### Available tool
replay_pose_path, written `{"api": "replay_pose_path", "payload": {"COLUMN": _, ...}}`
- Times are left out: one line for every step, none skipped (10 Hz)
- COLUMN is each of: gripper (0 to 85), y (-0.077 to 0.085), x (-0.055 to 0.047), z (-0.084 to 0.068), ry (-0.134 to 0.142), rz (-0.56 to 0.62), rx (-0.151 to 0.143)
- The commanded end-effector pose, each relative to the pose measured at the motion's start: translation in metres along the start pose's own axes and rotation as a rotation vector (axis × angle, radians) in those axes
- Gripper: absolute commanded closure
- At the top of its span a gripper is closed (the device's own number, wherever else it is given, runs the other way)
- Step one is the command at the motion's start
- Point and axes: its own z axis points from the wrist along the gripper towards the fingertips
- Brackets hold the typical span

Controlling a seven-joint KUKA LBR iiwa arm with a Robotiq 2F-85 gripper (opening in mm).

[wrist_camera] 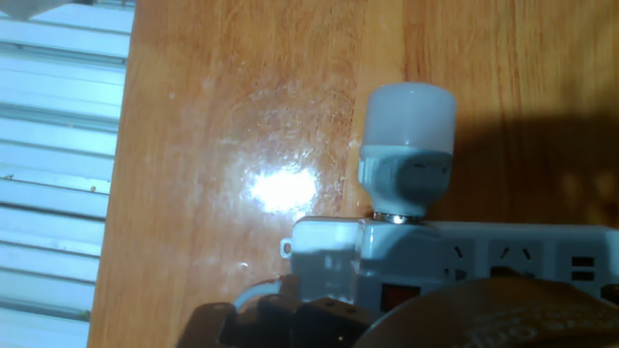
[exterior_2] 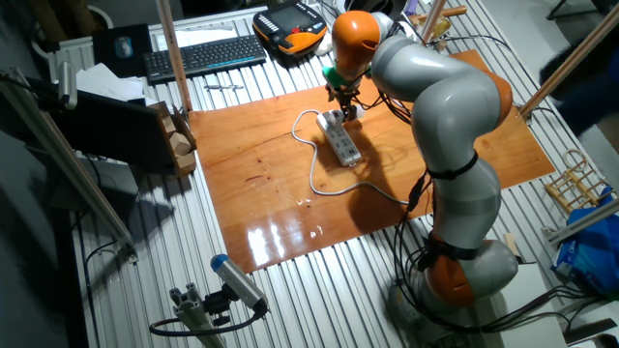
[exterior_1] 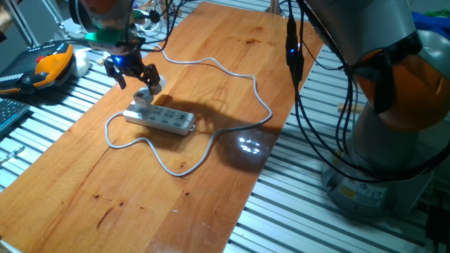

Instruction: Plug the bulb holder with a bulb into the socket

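The socket, a long white power strip [exterior_1: 160, 119], lies on the wooden table, and its pale grey cable [exterior_1: 242, 79] loops around it. The white bulb holder [exterior_1: 143, 98] stands upright on the strip's left end. In the hand view the holder [wrist_camera: 404, 179], with its rounded bulb [wrist_camera: 408, 114], sits against the end of the strip [wrist_camera: 503, 256]. My gripper [exterior_1: 136, 77] hangs just above the holder with its fingers spread and holds nothing. The strip [exterior_2: 340, 141] and gripper [exterior_2: 342, 97] also show in the other fixed view.
An orange and black pendant [exterior_1: 50, 62] lies on the slatted metal bench at the far left, beside a keyboard [exterior_2: 203, 53]. Black cables [exterior_1: 295, 63] hang over the table's right edge. The robot's base [exterior_1: 383, 161] stands to the right.
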Motion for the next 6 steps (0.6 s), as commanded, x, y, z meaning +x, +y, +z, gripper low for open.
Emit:
{"api": "replay_pose_path", "payload": {"gripper": 0.0, "y": 0.000, "x": -0.002, "z": -0.001, "ry": 0.000, "rz": -0.019, "rx": 0.000}}
{"api": "replay_pose_path", "payload": {"gripper": 0.0, "y": -0.001, "x": -0.004, "z": -0.002, "ry": 0.003, "rz": -0.034, "rx": 0.001}}
{"api": "replay_pose_path", "payload": {"gripper": 0.0, "y": -0.003, "x": -0.005, "z": -0.005, "ry": 0.007, "rz": -0.044, "rx": 0.005}}
{"api": "replay_pose_path", "payload": {"gripper": 17.0, "y": -0.005, "x": -0.007, "z": -0.009, "ry": 0.021, "rz": -0.037, "rx": 0.020}}
{"api": "replay_pose_path", "payload": {"gripper": 34.0, "y": -0.008, "x": -0.009, "z": -0.012, "ry": 0.037, "rz": -0.027, "rx": 0.028}}
{"api": "replay_pose_path", "payload": {"gripper": 51.0, "y": -0.011, "x": -0.010, "z": -0.016, "ry": 0.043, "rz": -0.027, "rx": 0.035}}
